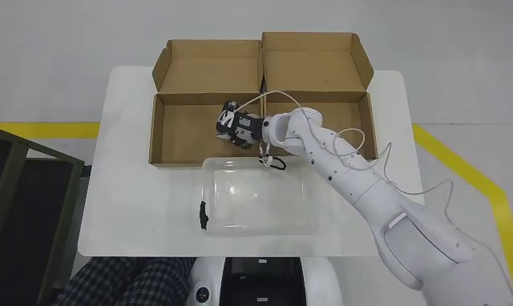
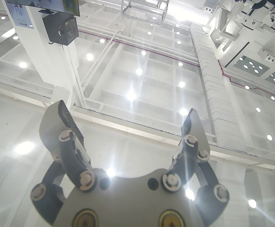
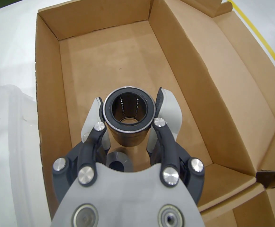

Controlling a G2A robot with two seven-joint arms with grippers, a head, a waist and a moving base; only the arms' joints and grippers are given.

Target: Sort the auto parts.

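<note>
My right gripper (image 3: 130, 95) is opening around a black cylindrical bearing (image 3: 125, 138) with a hollow bore, held above the floor of the left cardboard box (image 3: 99, 55). In the top view that gripper (image 1: 231, 123) hangs over the right half of this box (image 1: 180, 134). Under the gripper, a second dark cylindrical part (image 3: 117, 161) lies on the box floor, partly hidden. A small black part (image 1: 203, 215) sits at the left end of the clear plastic bin (image 1: 264, 226). My left gripper (image 2: 126, 106) points up at the ceiling, open, with nothing between its fingers.
A second open cardboard box (image 1: 353, 114) stands right of the first, both with flaps raised at the back. The clear bin sits just in front of the boxes. A loose cable (image 1: 272, 158) hangs from the right arm over the bin's back edge.
</note>
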